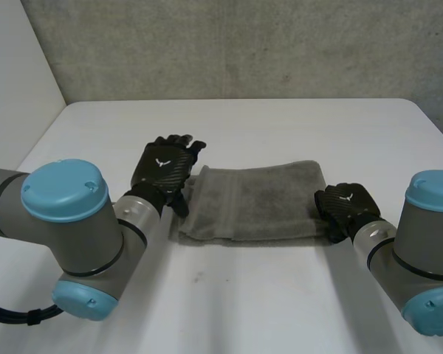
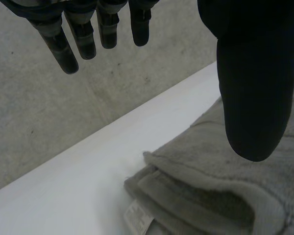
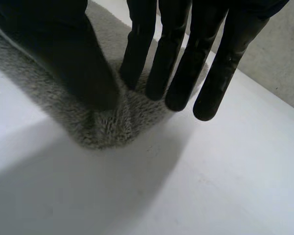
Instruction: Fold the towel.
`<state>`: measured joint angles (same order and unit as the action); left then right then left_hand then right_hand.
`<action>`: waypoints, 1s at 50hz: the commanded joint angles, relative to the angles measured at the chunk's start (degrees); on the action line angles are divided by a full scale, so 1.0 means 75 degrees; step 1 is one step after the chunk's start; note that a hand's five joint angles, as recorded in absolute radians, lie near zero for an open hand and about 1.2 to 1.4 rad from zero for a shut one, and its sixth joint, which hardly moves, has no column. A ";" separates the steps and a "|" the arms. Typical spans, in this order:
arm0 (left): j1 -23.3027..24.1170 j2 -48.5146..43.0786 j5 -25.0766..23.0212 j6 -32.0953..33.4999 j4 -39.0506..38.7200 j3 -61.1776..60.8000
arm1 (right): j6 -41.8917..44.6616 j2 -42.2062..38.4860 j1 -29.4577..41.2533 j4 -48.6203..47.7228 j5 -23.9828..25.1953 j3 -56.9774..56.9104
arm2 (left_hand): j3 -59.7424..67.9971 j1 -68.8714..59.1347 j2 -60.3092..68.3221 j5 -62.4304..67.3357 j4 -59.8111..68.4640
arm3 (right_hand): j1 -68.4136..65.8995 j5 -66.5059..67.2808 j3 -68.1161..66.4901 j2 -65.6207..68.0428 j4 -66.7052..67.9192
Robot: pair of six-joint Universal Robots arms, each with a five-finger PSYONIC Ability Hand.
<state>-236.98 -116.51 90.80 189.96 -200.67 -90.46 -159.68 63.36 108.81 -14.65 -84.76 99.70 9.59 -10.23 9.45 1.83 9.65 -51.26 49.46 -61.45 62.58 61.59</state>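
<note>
Head view: a grey towel point(image 1: 255, 203), already doubled into a strip, lies across the middle of the white table point(image 1: 280, 295). The left hand point(image 1: 166, 171) is at one short end, the right hand point(image 1: 345, 205) at the other.

Left wrist view: the fingers point(image 2: 68, 49) and thumb point(image 2: 255, 98) are straight and spread, holding nothing, above the layered end beside a label point(image 2: 137, 218).

Right wrist view: the right hand's thumb and straight fingers pinch the towel's end, cloth bunched between them.

The towel looks soft, light and limp. It will likely sag and slide unless all layers are taken at both end corners.
</note>
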 commanded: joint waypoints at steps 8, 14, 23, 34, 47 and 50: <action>-0.0464 0.0464 0.0045 -0.0003 -0.0009 -0.0524 | 0.1415 -0.0432 -0.0141 -0.0706 0.0017 -0.0484 | 0.0055 0.0031 0.0074 -0.0244 0.0046 | -0.3832 0.2738 -0.2474 0.2323 0.2455; -0.0675 0.0605 0.0349 -0.0015 -0.0009 -0.0536 | 0.1347 0.0070 0.0441 -0.0706 0.0110 -0.1397 | 0.0055 0.0031 0.0074 -0.0244 0.0046 | -0.3832 0.2738 -0.2474 0.2323 0.2455; -0.1120 0.0804 0.0643 -0.0038 0.0002 -0.0606 | 0.0889 -0.0827 0.2586 -0.0519 0.0951 -0.3190 | 0.0055 0.0031 0.0074 -0.0244 0.0046 | -0.3832 0.2738 -0.2474 0.2323 0.2455; -0.1648 0.1050 0.0608 -0.0471 0.0026 -0.0677 | 0.0889 -0.2635 0.3761 0.0278 0.1001 -0.4024 | 0.0061 0.0025 0.0080 -0.0238 0.0052 | -0.3638 0.2544 -0.2280 0.2129 0.2261; -0.1321 0.1027 0.0561 -0.0613 0.0073 -0.0700 | -0.1641 -0.0377 0.2535 0.0441 -0.0265 -0.3522 | 0.0083 0.0002 0.0102 -0.0216 0.0075 | 0.3630 -0.4723 0.4988 -0.5139 -0.5007; -0.1238 0.1039 0.0572 -0.0624 0.0073 -0.0700 | -0.1607 -0.0175 0.1913 0.0757 -0.0277 -0.3369 | 0.0083 0.0002 0.0102 -0.0216 0.0075 | 0.3562 -0.4655 0.4920 -0.5071 -0.4939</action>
<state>-247.54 -108.73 95.06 185.25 -200.11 -95.56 -168.70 57.01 131.28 -11.72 -86.80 71.54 9.59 -10.23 9.45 1.83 9.65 -22.00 12.67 -24.22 24.76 22.99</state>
